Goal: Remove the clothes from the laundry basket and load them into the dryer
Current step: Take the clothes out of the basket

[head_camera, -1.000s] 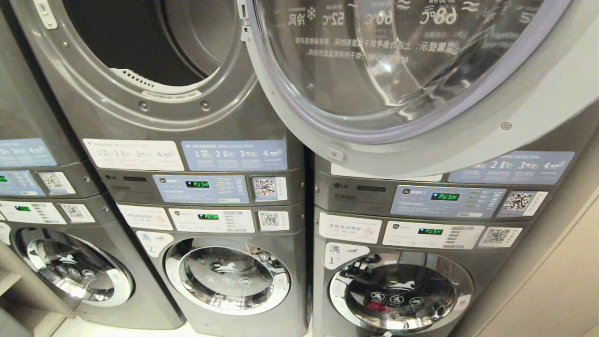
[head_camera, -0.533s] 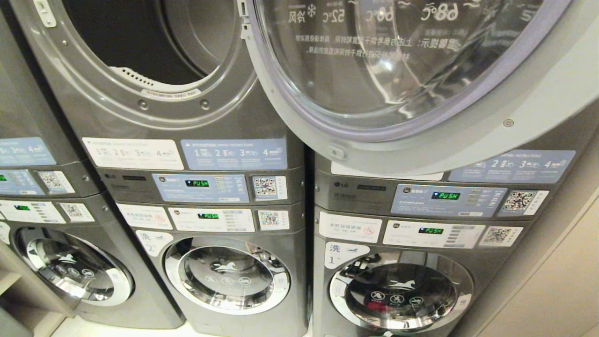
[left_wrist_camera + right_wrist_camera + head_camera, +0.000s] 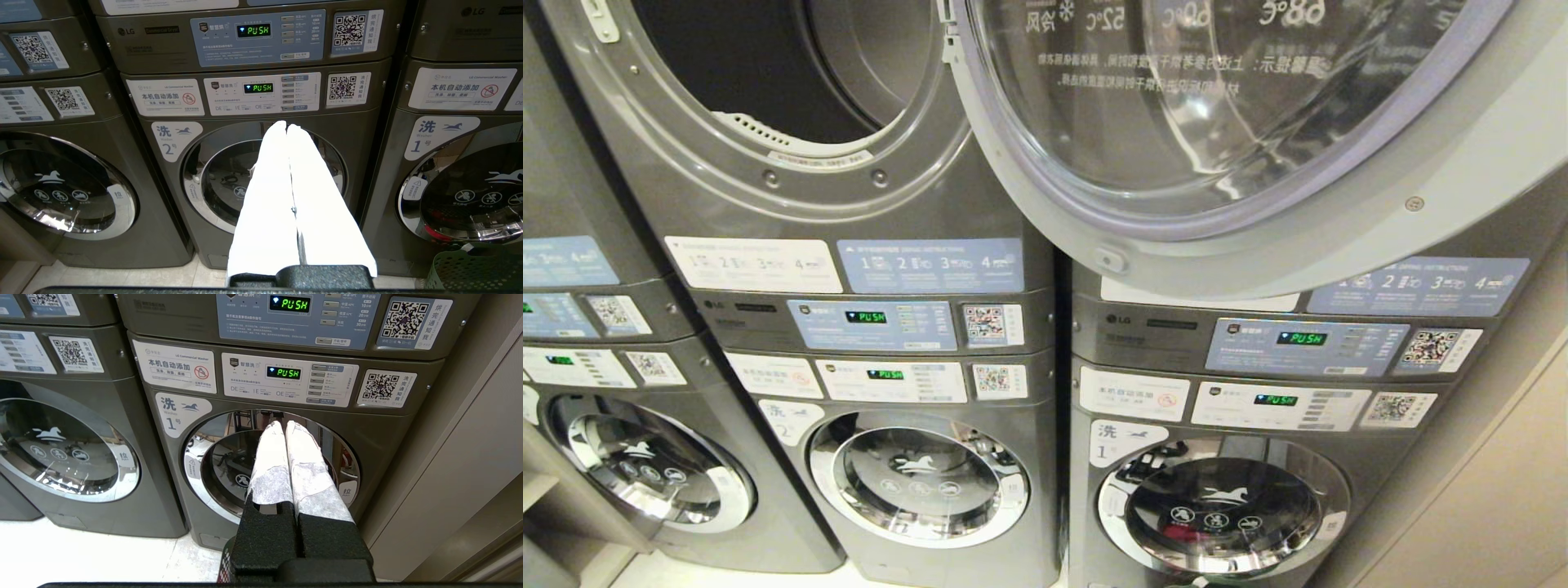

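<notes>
The left gripper [image 3: 287, 127] is pointing at washer number 2 [image 3: 261, 179], its white-wrapped fingers [image 3: 269, 192] lying pressed together with nothing between them. Both display panels [image 3: 258, 87] above that round door are glowing "PUSH" in green. Washer number 1 [image 3: 461, 179] is standing just beside it, with another washer [image 3: 61, 183] on the far side. A green laundry basket [image 3: 476, 271] is peeking in at the corner, on the floor [image 3: 122, 277] before washer number 1.

Dryer [image 3: 792, 122]: grey front-loader, upper unit of the middle stack; drum mouth open and dark. Dryer door [image 3: 1258, 139]: round, clear window, swung wide to the right. Laundry basket [image 3: 476, 269]: green lattice plastic, on the floor before washer 1.
</notes>
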